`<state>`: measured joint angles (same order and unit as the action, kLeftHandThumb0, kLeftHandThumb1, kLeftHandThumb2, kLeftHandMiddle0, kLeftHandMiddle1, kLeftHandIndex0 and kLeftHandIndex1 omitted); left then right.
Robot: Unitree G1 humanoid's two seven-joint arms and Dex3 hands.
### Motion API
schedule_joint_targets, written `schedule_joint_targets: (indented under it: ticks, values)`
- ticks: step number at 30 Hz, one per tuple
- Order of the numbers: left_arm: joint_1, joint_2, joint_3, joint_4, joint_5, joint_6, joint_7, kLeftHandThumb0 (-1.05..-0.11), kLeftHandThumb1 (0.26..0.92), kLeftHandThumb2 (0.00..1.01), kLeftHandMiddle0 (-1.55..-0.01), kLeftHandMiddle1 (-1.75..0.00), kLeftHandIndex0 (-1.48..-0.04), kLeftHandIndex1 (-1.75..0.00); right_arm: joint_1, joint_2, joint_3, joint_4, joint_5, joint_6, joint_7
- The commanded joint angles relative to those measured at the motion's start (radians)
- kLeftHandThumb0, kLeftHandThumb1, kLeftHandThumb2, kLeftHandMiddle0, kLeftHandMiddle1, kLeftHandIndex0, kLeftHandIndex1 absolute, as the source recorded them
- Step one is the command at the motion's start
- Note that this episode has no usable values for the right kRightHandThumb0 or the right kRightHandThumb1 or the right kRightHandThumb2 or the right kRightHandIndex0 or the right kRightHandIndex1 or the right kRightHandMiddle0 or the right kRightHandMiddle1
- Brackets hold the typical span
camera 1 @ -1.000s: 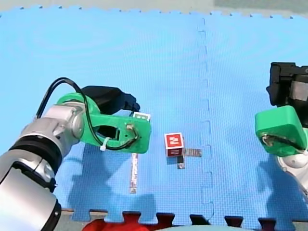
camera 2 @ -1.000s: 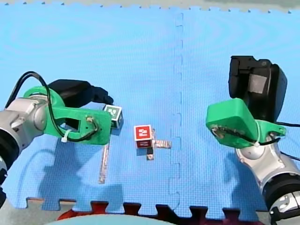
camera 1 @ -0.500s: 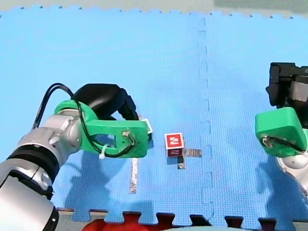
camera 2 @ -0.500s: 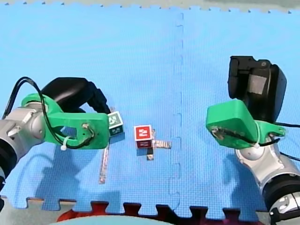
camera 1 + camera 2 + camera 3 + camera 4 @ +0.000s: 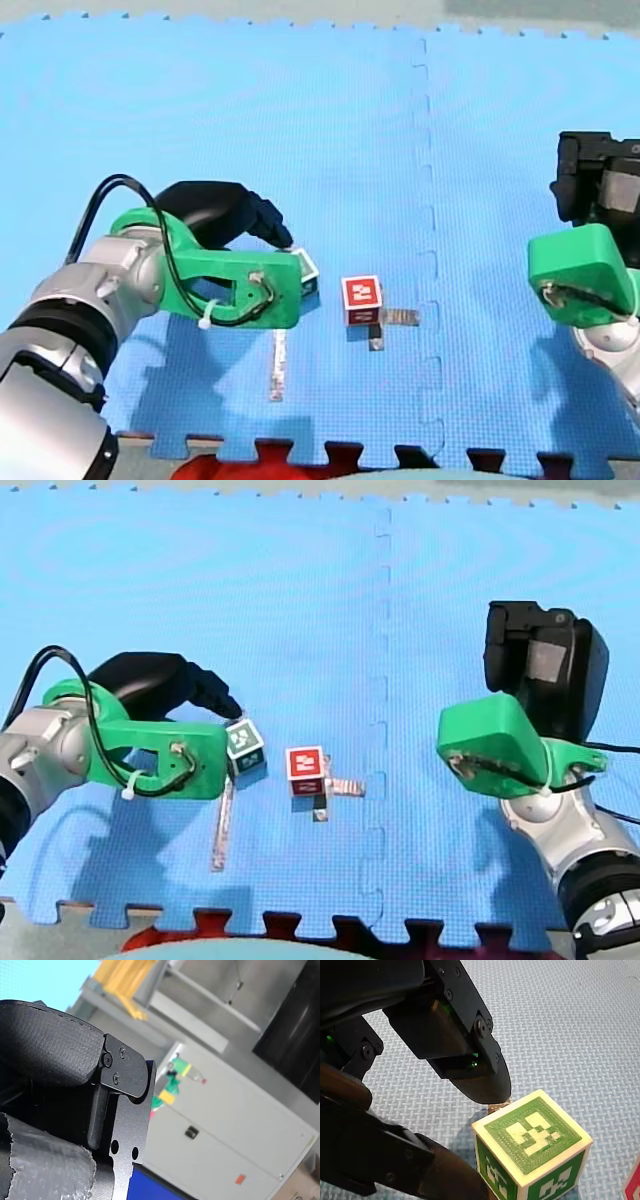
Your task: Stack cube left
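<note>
Fingers (image 5: 480,1077) of my left hand (image 5: 168,680) are nearly closed beside the tilted green cube (image 5: 245,748), one touching its side; they don't grip it. The cube is near the red cube (image 5: 305,768), to its left. My right hand (image 5: 540,665) hovers far right.

The mat (image 5: 300,120) is bright blue, finely textured, with jigsaw-toothed seams. The green cube (image 5: 245,746) has cream edges and a blocky white marker pattern on each green face. At its 3 o'clock, the red cube (image 5: 361,299) carries a white marker on red, framed in white. Silver-grey tape (image 5: 278,365) lies at 6 o'clock from the green cube. The left hand (image 5: 160,680) beside that cube is black; its mount (image 5: 160,755) is green, with a white tie and black cable. The right hand (image 5: 540,670), at the mat's 3 o'clock, is black on a green mount. Red cloth (image 5: 215,470) edges the mat at 6 o'clock.
</note>
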<state>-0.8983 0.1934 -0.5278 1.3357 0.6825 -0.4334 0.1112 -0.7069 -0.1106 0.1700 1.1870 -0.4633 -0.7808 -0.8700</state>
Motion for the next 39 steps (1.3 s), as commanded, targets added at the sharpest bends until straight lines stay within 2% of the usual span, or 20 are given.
schedule_joint_targets:
  ticks: [1,4,12,19,39]
  values:
    - [-0.006,0.001,0.000,-0.001,-0.002,0.003,-0.009,-0.868,0.792,0.01,-0.96,-1.75,-0.57,0.00,0.003,-0.005,-0.002,0.001,0.002,-0.001,-0.002]
    - [-0.006,0.002,0.002,-0.001,-0.005,0.003,-0.021,-0.898,0.805,0.01,-0.95,-1.75,-0.47,0.00,0.003,-0.005,-0.002,0.001,0.002,0.000,-0.003]
    - [-0.011,0.009,-0.014,-0.002,0.008,-0.001,-0.030,-0.929,0.821,0.01,-0.93,-1.75,-0.43,0.00,0.003,-0.003,0.000,0.000,0.001,0.003,-0.007]
    - [-0.013,0.005,-0.002,0.001,-0.012,0.013,-0.092,-0.938,0.817,0.00,-0.90,-1.75,-0.27,0.00,0.004,-0.004,0.000,0.001,0.001,0.002,-0.005]
    - [-0.014,-0.002,0.011,-0.001,-0.021,0.027,-0.114,-0.974,0.817,0.00,-0.86,-1.75,-0.25,0.00,0.001,-0.004,-0.002,0.003,0.004,-0.004,0.000]
